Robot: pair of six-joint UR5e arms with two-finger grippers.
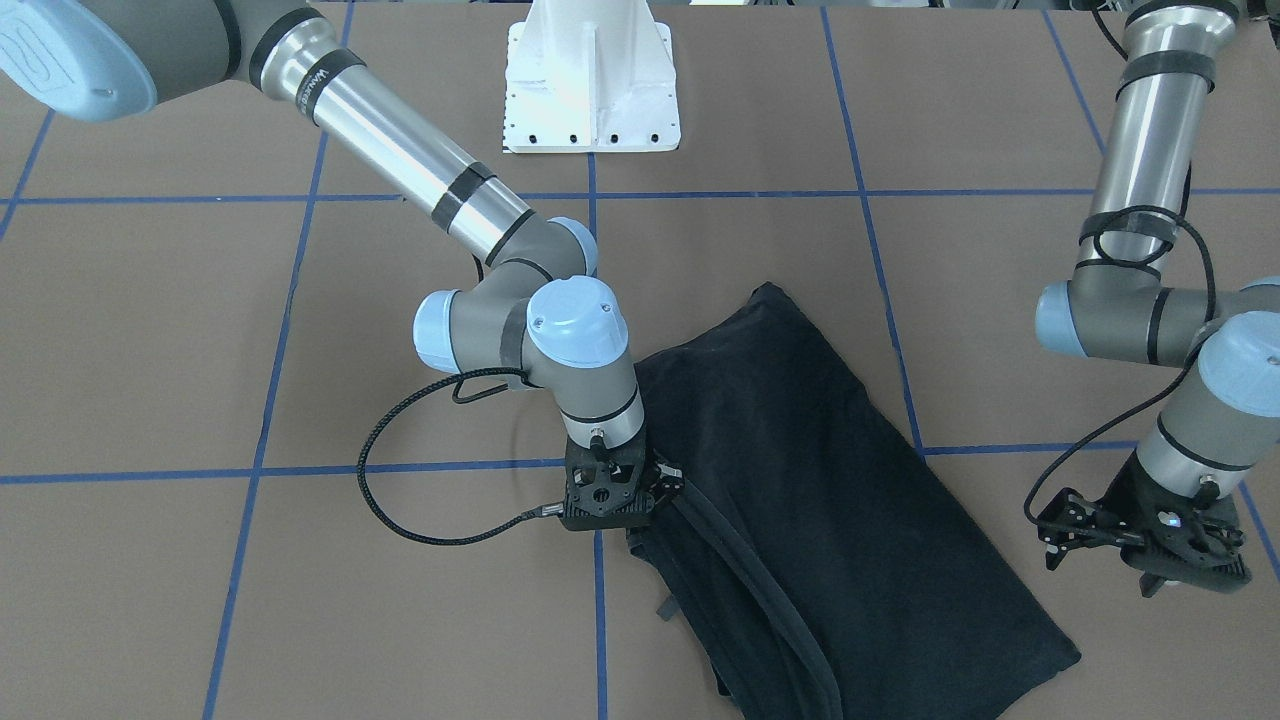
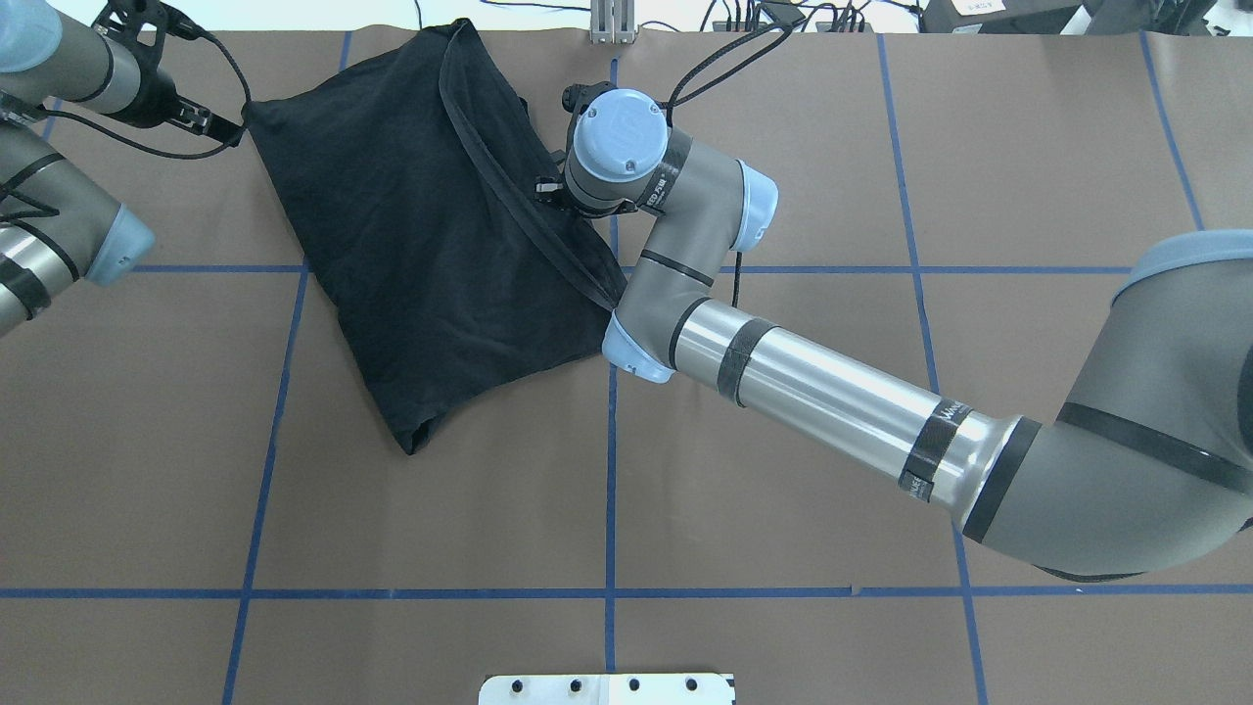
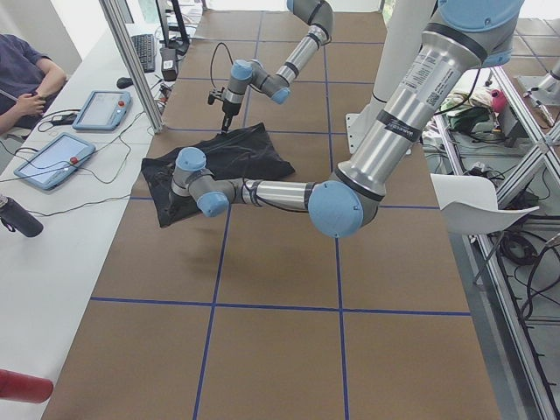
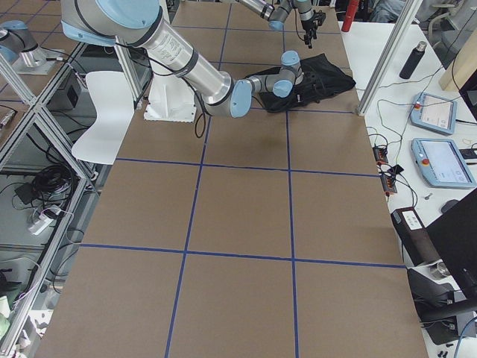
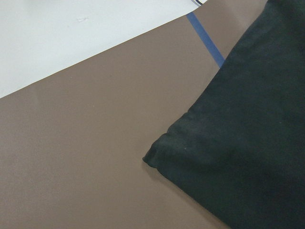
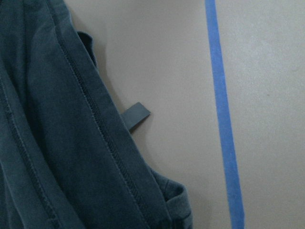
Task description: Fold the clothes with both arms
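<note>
The clothes are one black T-shirt (image 1: 800,480) (image 2: 392,255), folded into a slanted rectangle on the brown table, far from the robot's base. A stitched hem runs along its right side (image 6: 57,143). My right gripper (image 1: 668,482) (image 2: 546,186) points down at that hem edge; its fingers are hidden, so I cannot tell whether it is open or shut. My left gripper (image 1: 1195,575) (image 2: 132,15) hangs just off the shirt's far left corner (image 5: 157,160), which lies flat and free. Its fingers are open.
The white pedestal base (image 1: 592,90) stands at the robot's side of the table. Blue tape lines (image 6: 221,119) grid the brown surface. The table's far edge runs right behind the shirt. A side table (image 3: 52,227) holds tablets, with a seated person (image 3: 26,74) beside it.
</note>
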